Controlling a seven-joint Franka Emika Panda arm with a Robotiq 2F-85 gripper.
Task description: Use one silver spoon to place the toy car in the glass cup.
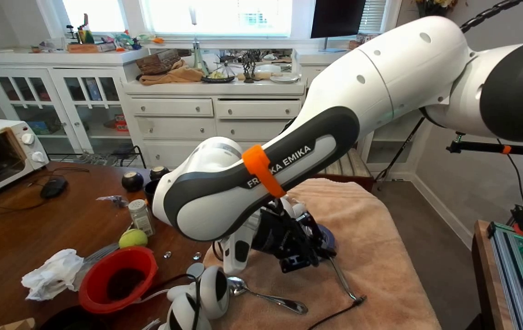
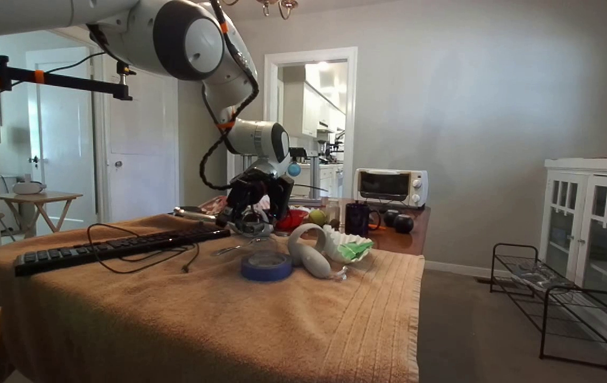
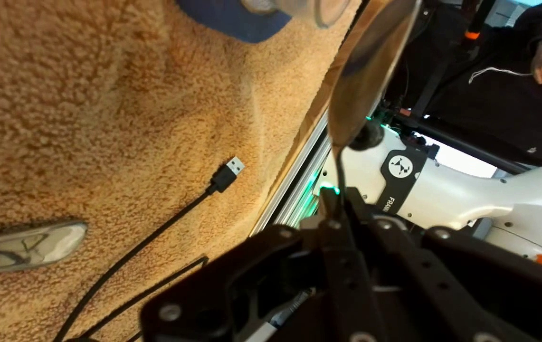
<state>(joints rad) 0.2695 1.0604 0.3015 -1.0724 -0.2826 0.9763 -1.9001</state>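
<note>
My gripper [image 3: 343,202] is shut on the thin handle of a silver spoon [image 3: 370,71]; its bowl reaches out past the fingertips. In an exterior view the gripper [image 1: 327,253] hovers over the towel, with a thin silver length of spoon [image 1: 341,277] running from its tips. A second, like spoon [image 1: 272,300] lies on the towel; its handle also shows in the wrist view [image 3: 28,246]. The clear glass cup [image 3: 316,10] is at the top edge of the wrist view, partly cut off, beside the spoon bowl. I cannot make out the toy car.
A blue tape ring [image 3: 247,26] is at the cup's base. A black USB plug [image 3: 225,175] with its cable lies on the towel. A keyboard [image 2: 122,247], white controllers [image 1: 213,293], a red bowl [image 1: 91,279] and a tennis ball [image 1: 133,238] are around.
</note>
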